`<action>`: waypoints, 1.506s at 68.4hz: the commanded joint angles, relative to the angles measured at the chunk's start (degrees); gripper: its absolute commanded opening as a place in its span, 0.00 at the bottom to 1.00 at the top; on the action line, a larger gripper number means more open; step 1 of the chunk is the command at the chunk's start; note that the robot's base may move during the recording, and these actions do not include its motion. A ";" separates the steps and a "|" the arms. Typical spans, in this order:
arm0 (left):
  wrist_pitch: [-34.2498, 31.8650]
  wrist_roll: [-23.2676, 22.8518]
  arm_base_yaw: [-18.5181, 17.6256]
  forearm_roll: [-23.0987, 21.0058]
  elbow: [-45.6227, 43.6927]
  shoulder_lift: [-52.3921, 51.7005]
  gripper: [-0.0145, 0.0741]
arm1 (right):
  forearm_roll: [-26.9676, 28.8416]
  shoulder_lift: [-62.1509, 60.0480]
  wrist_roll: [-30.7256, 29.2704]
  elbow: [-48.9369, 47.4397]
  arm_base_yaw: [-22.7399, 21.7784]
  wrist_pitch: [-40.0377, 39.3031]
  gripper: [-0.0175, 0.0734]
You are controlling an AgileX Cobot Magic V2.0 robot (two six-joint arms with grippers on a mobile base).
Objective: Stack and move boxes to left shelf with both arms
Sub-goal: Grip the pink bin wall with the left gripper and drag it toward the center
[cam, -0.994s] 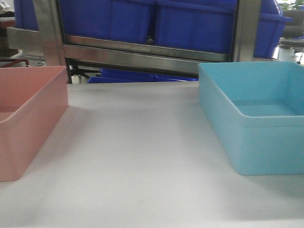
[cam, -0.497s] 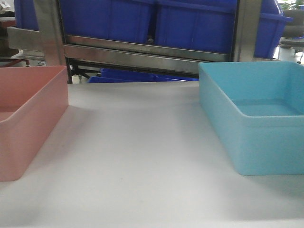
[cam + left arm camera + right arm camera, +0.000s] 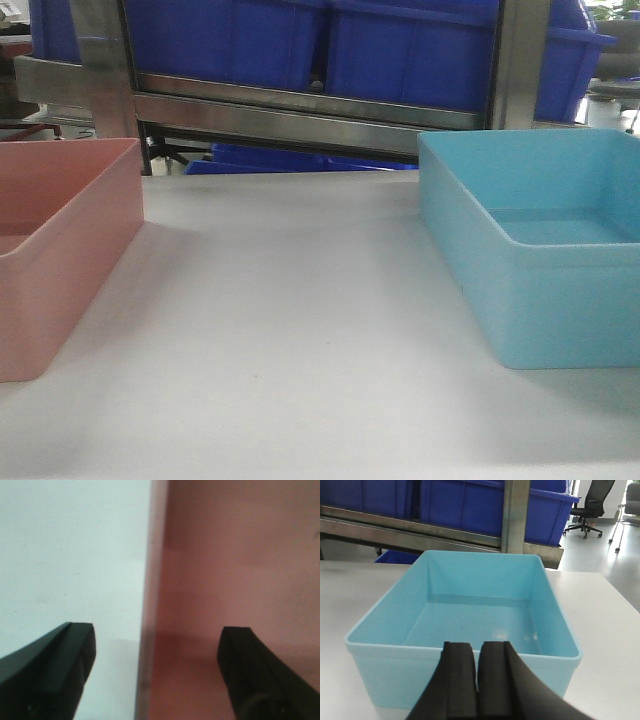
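Note:
The salmon pink bin point(image 3: 60, 260) stands on the white table at the left and the light blue bin point(image 3: 560, 290) at the right, well apart, both empty. Neither arm shows in the front view. In the left wrist view my left gripper point(image 3: 157, 630) is open and straddles a wall of the pink bin point(image 3: 240, 555): one finger point(image 3: 60, 665) is over the table, the other point(image 3: 255, 670) over the bin's inside. My right gripper point(image 3: 478, 645) is shut and empty, just in front of the near wall of the blue bin point(image 3: 470, 615). The roller shelf is behind the table.
Behind the white table point(image 3: 290, 330) stands a steel rack with a brushed front bar point(image 3: 280, 120) that holds dark blue crates point(image 3: 400, 50). An upright post point(image 3: 516, 515) rises behind the blue bin. An office chair point(image 3: 592, 505) stands far right.

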 commanded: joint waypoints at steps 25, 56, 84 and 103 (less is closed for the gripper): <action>0.69 0.25 0.08 -0.40 -2.08 -2.68 0.16 | 0.03 -1.16 -0.53 -1.05 0.03 -4.79 0.26; 5.54 -12.79 -7.14 -4.56 -2.19 -17.87 0.16 | 0.03 -1.16 -0.53 -1.05 0.03 -4.79 0.26; 4.67 -25.61 -24.15 -8.18 3.62 -24.09 0.16 | 0.03 -1.16 -0.53 -1.05 0.03 -4.79 0.26; -11.90 -34.54 -34.72 -8.18 17.98 -23.86 0.16 | 0.03 -1.16 -0.53 -1.05 0.03 -4.79 0.26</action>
